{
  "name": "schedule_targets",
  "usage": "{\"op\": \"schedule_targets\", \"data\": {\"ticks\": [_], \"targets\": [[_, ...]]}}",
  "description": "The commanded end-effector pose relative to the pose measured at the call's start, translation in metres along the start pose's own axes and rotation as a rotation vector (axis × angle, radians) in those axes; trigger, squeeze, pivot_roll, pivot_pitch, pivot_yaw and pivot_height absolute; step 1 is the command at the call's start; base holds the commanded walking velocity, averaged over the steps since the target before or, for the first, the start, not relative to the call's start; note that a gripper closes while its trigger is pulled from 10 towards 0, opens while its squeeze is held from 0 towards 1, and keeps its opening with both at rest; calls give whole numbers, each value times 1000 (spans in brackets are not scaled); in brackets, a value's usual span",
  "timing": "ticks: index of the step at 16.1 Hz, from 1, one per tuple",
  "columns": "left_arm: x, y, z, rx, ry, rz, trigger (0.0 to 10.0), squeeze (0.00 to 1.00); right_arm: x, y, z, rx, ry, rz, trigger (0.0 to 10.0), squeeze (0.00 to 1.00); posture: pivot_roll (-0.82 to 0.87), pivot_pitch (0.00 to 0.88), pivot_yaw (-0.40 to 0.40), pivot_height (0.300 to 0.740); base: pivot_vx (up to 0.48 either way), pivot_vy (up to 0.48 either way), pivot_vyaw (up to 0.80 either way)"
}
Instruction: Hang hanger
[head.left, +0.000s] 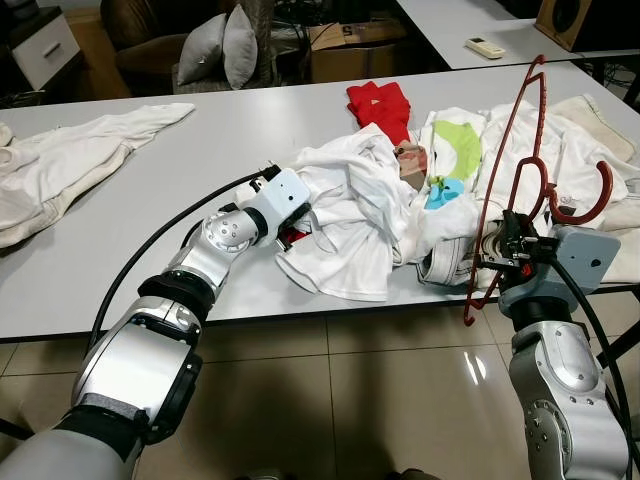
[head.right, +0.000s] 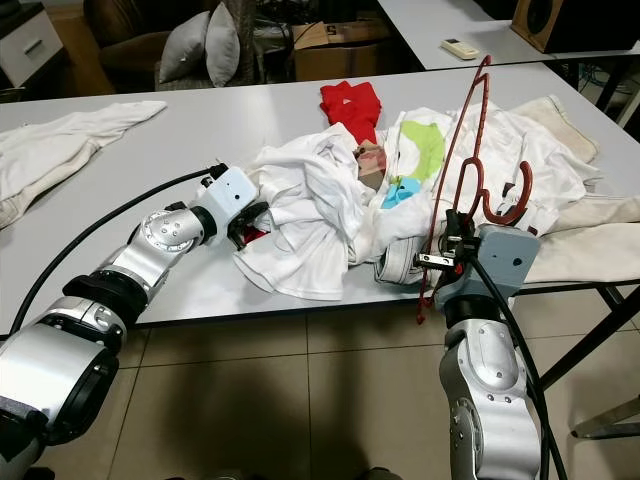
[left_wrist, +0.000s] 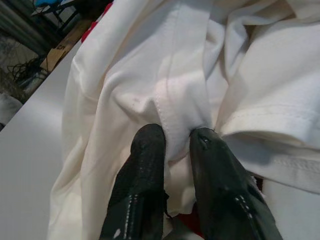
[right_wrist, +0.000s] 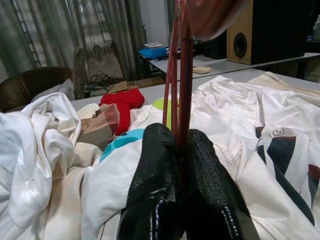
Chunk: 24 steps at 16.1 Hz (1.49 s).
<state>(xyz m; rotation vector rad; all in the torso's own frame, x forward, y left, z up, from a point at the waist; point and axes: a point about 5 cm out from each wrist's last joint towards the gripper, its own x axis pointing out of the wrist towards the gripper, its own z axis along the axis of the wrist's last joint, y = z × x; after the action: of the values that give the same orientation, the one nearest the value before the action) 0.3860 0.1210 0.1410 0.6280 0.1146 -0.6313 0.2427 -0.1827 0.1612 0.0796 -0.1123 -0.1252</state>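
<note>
On table | L gripper (left_wrist: 177, 142) jaws pinching white shirt (head.left: 345, 215) fold | R gripper (right_wrist: 181, 142) jaws clamped on red hanger (head.left: 510, 165)

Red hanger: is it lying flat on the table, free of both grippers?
No: the red hanger stands upright, clamped in the right gripper above the white clothes.

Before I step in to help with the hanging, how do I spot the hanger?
Find the long white table heaped with clothes. At its near edge, on the robot's right, the right hand is shut on the hanger, which stands upright over the white shirts. It is the one thin dark-red frame there, with a thick hook.
</note>
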Motion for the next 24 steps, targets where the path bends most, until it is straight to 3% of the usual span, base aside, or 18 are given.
{"op": "schedule_targets", "data": {"ticks": [1, 8, 10, 11, 13, 14, 16, 19, 21, 24], "targets": [[-1, 3, 2, 7, -9, 0, 0, 0, 0, 1, 2, 2, -6, 3, 10000, 0, -59, 0, 102, 740, 0, 0, 0], [-1, 2, 1, -5, -20, -15, 0, 0, 0, 2, 2, 2, -3, 8, 10000, 0, -58, 0, 103, 740, 0, 0, 0], [-1, 3, 1, -29, -23, -6, 0, 0, 0, 2, 2, 1, -4, 7, 10000, 0, -61, 0, 105, 740, 0, 0, 0], [-1, 8, 3, -91, -40, 26, 0, 0, -1, 3, 3, 1, -7, 28, 10000, 0, -64, 0, 106, 740, 0, 0, 0], [-4, 21, 9, -241, -102, 78, 0, 0, -6, 10, 10, 37, -23, 166, 10000, 0, -67, 0, 110, 740, 0, 0, 0], [-5, 25, 11, -271, -119, 86, 0, 0, -9, 12, 12, 51, -28, 210, 10000, 0, -67, 0, 110, 740, 0, 0, 0], [-18, 56, 28, -351, -247, 116, 0, 0, -29, 12, 21, 59, 15, 464, 10000, 0, -69, 0, 115, 740, 0, 0, 0], [-33, 84, 43, -338, -324, 130, 0, 0, -43, 4, 26, 44, 79, 601, 10000, 0, -63, 0, 111, 740, 0, 0, 0], [-45, 101, 57, -287, -375, 105, 0, 0, -52, 0, 30, 9, 144, 711, 10000, 0, -60, 0, 108, 740, 0, 0, 0], [-53, 110, 75, -191, -391, 58, 0, 0, -67, 4, 33, -11, 245, 879, 10000, 0, -50, 0, 99, 740, 0, 0, 0]]}}
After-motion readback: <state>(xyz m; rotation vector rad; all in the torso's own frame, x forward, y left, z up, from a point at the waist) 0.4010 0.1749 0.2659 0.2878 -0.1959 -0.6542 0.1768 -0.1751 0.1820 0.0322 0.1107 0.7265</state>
